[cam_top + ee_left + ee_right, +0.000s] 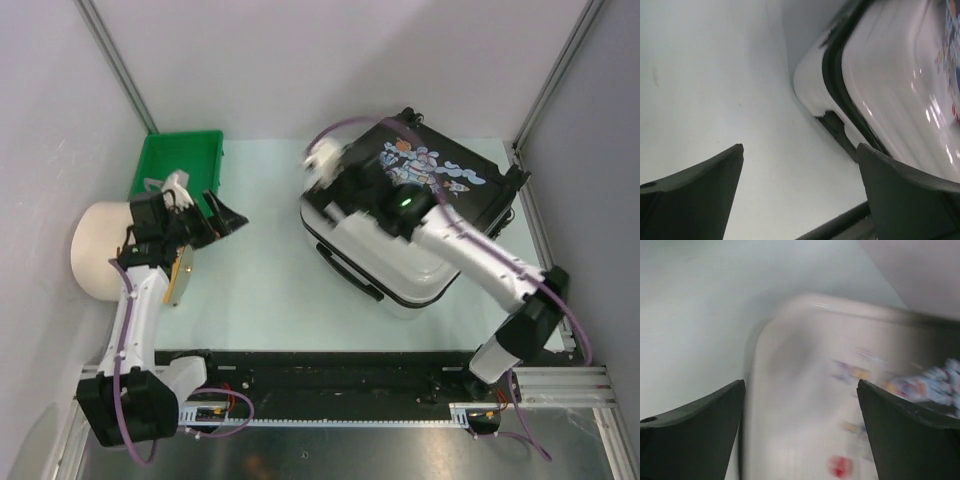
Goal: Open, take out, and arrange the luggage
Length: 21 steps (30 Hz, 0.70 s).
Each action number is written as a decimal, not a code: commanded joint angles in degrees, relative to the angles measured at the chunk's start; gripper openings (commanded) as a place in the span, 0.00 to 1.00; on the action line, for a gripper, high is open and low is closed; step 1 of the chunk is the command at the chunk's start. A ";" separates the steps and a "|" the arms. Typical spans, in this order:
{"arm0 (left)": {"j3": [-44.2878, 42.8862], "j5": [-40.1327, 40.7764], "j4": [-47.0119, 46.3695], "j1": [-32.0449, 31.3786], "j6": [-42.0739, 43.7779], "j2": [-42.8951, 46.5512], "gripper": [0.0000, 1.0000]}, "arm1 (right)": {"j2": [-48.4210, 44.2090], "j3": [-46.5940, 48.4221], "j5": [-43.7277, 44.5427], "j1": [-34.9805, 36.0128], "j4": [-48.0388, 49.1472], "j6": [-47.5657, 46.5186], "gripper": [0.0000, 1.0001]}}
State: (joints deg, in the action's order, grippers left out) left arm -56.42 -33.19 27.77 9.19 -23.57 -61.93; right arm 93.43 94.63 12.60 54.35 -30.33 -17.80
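The luggage [385,255] is lying closed on the table [270,300], right of centre, with its printed shell facing up and its black end toward the far wall. The right end effector [325,165] is hovering over the luggage's far left corner, blurred, its fingers spread wide and gripping nothing. The left end effector [225,220] is hanging well apart from the luggage, beside the green tray [150,165] and the cream cylinder [95,250], fully spread and holding nothing.

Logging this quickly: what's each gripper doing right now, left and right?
Left gripper: open, holding nothing.
Right gripper: open, holding nothing, above the luggage.
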 commanded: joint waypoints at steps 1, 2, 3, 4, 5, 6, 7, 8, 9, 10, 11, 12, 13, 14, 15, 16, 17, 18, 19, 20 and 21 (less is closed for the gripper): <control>7.97 -5.66 -8.43 -5.48 -1.74 6.29 1.00 | -11.93 2.58 -16.88 -19.07 -4.20 1.28 1.00; 8.87 -5.57 -8.78 -7.41 -1.39 6.73 1.00 | -13.17 2.49 -19.43 -22.41 -5.00 1.11 1.00; 9.74 -4.96 -9.57 -11.61 -0.87 7.17 1.00 | -14.23 2.40 -24.15 -30.53 -5.96 0.49 1.00; 10.97 -4.87 -10.27 -13.30 -0.69 7.18 1.00 | -15.20 1.44 -26.12 -34.18 -7.89 -1.51 1.00; 11.51 -4.43 -11.06 -15.06 -0.60 7.09 1.00 | -17.38 0.13 -28.22 -39.18 -8.60 -2.58 1.00; 11.77 -3.82 -12.46 -17.78 -0.42 6.57 1.00 | -18.45 -1.36 -33.03 -43.84 -9.39 -3.89 1.00; 11.95 -3.46 -13.17 -18.85 -0.42 6.21 1.00 | -19.24 -2.86 -35.69 -53.46 -11.31 -7.73 1.00; 11.86 -3.20 -13.88 -19.73 -0.42 4.99 1.00 | -19.77 -5.48 -38.24 -58.34 -12.73 -9.69 1.00; 11.69 -3.11 -14.75 -20.69 -0.77 4.28 1.00 | -19.51 -6.29 -42.79 -62.48 -14.13 -11.88 1.00; 11.34 -3.28 -15.28 -20.97 -1.12 3.49 1.00 | -18.90 -7.08 -44.92 -71.13 -17.37 -15.82 1.00; 11.16 -3.55 -15.64 -21.32 -1.47 2.01 1.00 | -16.90 -7.87 -47.90 -74.44 -18.88 -18.03 1.00; 10.99 -3.98 -16.34 -21.32 -1.91 1.47 1.00 | -15.57 -7.97 -49.24 -78.04 -21.76 -19.71 1.00; 10.90 -4.77 -16.69 -21.58 -2.09 0.85 1.00 | -14.16 -7.97 -50.82 -83.12 -23.53 -21.64 1.00; 10.90 -5.48 -17.04 -21.93 -2.27 0.15 1.00 | -12.41 -7.97 -52.92 -85.26 -25.20 -26.10 0.99; 11.07 -6.00 -17.92 -22.20 -2.44 0.06 1.00 | -9.52 -7.97 -53.81 -86.68 -28.44 -28.06 0.98; 11.51 -6.36 -18.27 -22.46 -2.70 -0.03 1.00 | -7.75 -7.97 -54.43 -87.82 -30.21 -30.60 0.97; 11.86 -6.45 -19.15 -22.90 -2.88 -0.03 1.00 | -6.26 -8.06 -55.48 -88.96 -32.14 -34.89 0.95; 12.12 -6.45 -19.68 -23.08 -3.49 0.14 1.00 | -3.37 -8.23 -56.10 -88.98 -36.25 -37.54 0.93; 12.82 -6.54 -20.03 -23.16 -3.67 0.14 1.00 | -2.21 -8.67 -56.80 -88.98 -37.77 -39.48 0.89; 13.18 -6.54 -20.38 -23.25 -3.93 0.14 1.00 | -1.24 -9.37 -58.81 -88.98 -38.75 -40.81 0.88; 13.44 -6.54 -20.91 -23.25 -4.11 0.23 1.00 | -0.36 -11.38 -60.05 -88.80 -39.71 -42.91 0.86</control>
State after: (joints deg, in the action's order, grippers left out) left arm -44.14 -37.74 11.53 -13.32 -25.69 -62.33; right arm 90.63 86.06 -37.52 -34.85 -57.89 -47.70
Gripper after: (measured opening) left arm 0.996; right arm 0.890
